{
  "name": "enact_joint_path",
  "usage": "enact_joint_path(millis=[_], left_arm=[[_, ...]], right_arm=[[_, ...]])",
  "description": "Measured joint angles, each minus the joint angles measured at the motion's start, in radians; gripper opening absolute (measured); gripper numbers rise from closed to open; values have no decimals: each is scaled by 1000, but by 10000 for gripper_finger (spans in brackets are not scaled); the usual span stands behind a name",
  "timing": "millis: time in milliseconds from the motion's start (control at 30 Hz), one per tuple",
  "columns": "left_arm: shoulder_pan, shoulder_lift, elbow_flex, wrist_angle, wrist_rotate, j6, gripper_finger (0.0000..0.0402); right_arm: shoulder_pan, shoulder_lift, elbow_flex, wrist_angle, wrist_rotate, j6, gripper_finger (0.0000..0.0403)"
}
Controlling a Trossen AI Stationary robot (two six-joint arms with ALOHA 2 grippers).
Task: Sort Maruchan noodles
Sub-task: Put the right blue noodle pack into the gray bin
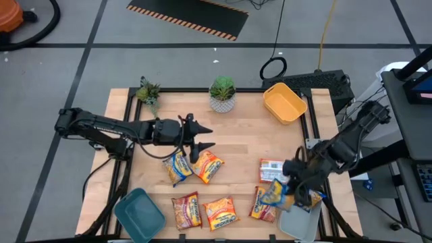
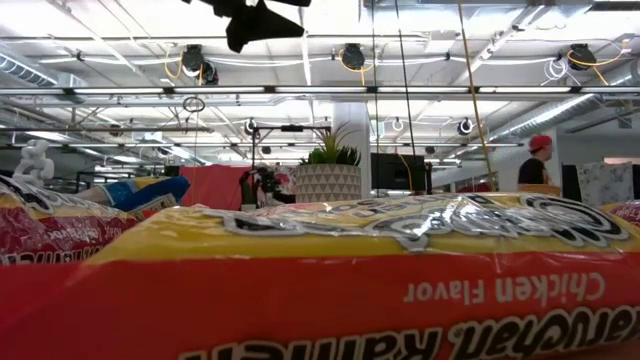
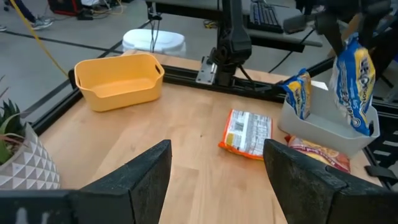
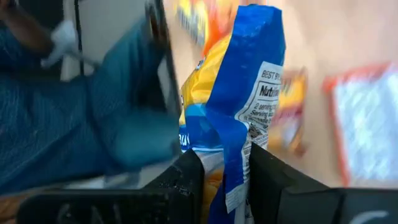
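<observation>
My right gripper [image 1: 289, 181] is shut on a blue-and-yellow noodle packet [image 1: 273, 192] at the pale bin [image 1: 300, 221] near the table's near right corner. A second blue-and-yellow packet [image 3: 298, 93] stands inside that bin. My left gripper [image 1: 202, 140] hovers open above mid-table, just beyond a blue-and-yellow packet [image 1: 177, 167] and an orange one [image 1: 207, 165] lying flat. Other packets lie flat on the wood: a red one [image 1: 187, 210], an orange one [image 1: 221, 212], another [image 1: 263, 204] beside the pale bin, and one lying face down [image 1: 271, 169]. My right gripper pinches the blue-and-yellow packet between its two fingers [image 4: 186, 180] at one crimped end [image 4: 231, 163]. In the left wrist view the packet [image 3: 354, 74] hangs upright below the fingers, which come from above. Its lower end [image 3: 364, 124] is at the pale bin's rim; whether it touches, I cannot tell.
A yellow bin [image 1: 283, 102] sits at the far right corner and a teal bin [image 1: 138, 214] at the near left corner. Two potted plants [image 1: 222, 94] [image 1: 148, 91] stand along the far edge. A packet [image 2: 400, 280] lies right before the low camera.
</observation>
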Motion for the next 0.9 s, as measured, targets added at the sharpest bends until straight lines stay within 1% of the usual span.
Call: enact_joint_path(millis=[167, 267, 367, 467, 633, 733, 900], left_arm=[[-3, 0, 0, 0, 0, 0, 257], [-3, 0, 0, 0, 0, 5, 257], [-3, 0, 0, 0, 0, 7, 257], [-3, 0, 0, 0, 0, 9, 257], [-3, 0, 0, 0, 0, 10, 257], [-3, 0, 0, 0, -1, 10, 257], [-3, 0, 0, 0, -8, 10, 257]], right_arm=[[79, 55, 0, -97, -89, 147, 77], [123, 78, 0, -175, -82, 201, 77], [163, 84, -12, -223, -53, 297, 77], [205, 84, -37, -215, -49, 366, 77], [266, 84, -65, -216, -59, 423, 77], [285, 84, -73, -216, -31, 426, 77], [303, 84, -73, -216, 75, 430, 77]])
